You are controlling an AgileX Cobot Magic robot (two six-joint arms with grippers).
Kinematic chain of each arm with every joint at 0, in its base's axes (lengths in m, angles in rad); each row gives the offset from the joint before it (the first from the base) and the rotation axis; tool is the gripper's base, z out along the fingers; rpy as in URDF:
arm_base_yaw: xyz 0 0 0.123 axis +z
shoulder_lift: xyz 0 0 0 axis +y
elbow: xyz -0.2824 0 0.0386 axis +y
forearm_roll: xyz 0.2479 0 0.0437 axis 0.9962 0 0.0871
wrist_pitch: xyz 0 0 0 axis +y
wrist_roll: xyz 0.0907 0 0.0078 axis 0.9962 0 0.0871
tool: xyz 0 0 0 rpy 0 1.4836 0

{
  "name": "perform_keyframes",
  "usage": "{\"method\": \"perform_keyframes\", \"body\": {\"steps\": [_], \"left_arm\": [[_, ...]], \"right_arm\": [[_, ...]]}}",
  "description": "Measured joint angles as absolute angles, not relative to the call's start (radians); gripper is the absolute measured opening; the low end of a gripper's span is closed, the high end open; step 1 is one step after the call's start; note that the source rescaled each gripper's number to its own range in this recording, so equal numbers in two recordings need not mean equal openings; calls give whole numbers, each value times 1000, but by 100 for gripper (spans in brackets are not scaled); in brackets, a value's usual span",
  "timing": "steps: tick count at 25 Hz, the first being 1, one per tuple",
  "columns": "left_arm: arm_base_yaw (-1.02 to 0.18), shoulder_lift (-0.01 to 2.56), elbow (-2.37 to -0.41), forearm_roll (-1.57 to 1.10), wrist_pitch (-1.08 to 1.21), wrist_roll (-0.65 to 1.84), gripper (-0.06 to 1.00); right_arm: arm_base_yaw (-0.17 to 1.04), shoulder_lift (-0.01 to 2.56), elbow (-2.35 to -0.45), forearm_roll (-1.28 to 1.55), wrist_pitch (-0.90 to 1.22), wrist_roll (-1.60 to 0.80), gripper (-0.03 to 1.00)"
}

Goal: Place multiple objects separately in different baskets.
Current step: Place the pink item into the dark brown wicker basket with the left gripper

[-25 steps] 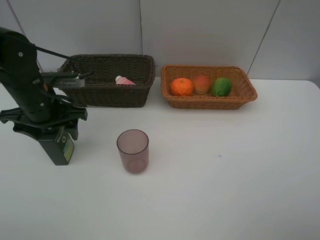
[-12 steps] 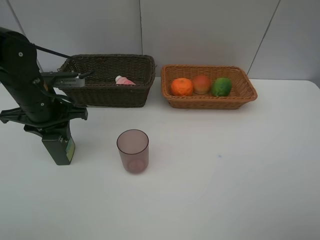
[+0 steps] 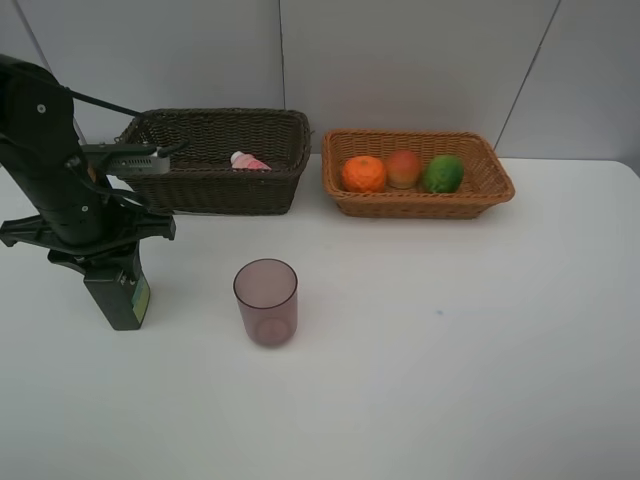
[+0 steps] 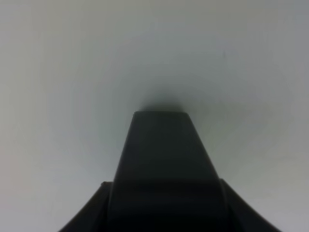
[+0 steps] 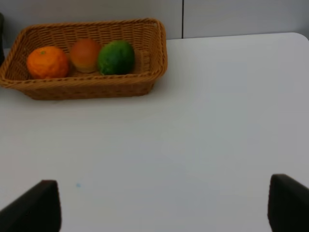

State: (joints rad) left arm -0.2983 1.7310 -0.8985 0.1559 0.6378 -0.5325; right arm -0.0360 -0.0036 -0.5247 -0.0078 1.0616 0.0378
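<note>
On the left of the table stands the dark green box, with my left gripper (image 3: 112, 288) coming down from above and shut on it. In the left wrist view that box (image 4: 164, 169) is a dark blurred shape at centre. A mauve cup (image 3: 266, 301) stands upright to its right. The small pink bottle (image 3: 248, 161) lies in the dark brown basket (image 3: 215, 192). The tan basket (image 3: 420, 204) holds the tangerine (image 3: 363, 174), peach (image 3: 403, 168) and green fruit (image 3: 442, 173). My right gripper (image 5: 161, 208) is open above bare table, short of the tan basket (image 5: 87, 90).
White table runs to a grey wall behind the two baskets, which stand side by side at the back. The left arm's dark body (image 3: 50, 160) rises beside the dark basket's left end, with a cable above its rim.
The left gripper's jaws have narrowed onto the box. The arm, cup and baskets stay where they were.
</note>
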Motion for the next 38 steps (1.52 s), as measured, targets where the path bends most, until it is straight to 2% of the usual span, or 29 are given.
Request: {"method": "perform_keyframes", "body": {"steps": [6, 17, 28, 38], "left_arm": [[-298, 1690, -944, 147, 691, -526, 49], [-300, 1625, -1309, 234, 819, -475, 49], [-296, 1790, -1375, 476, 492, -552, 49], [-280, 2036, -1375, 500, 159, -559, 49]], "right_arm": [[-36, -4, -525, -8, 1062, 38, 81], [-36, -4, -525, -8, 1062, 38, 81], [-36, -4, -525, -8, 1062, 38, 81], [-36, -4, -525, -8, 1062, 38, 81]]}}
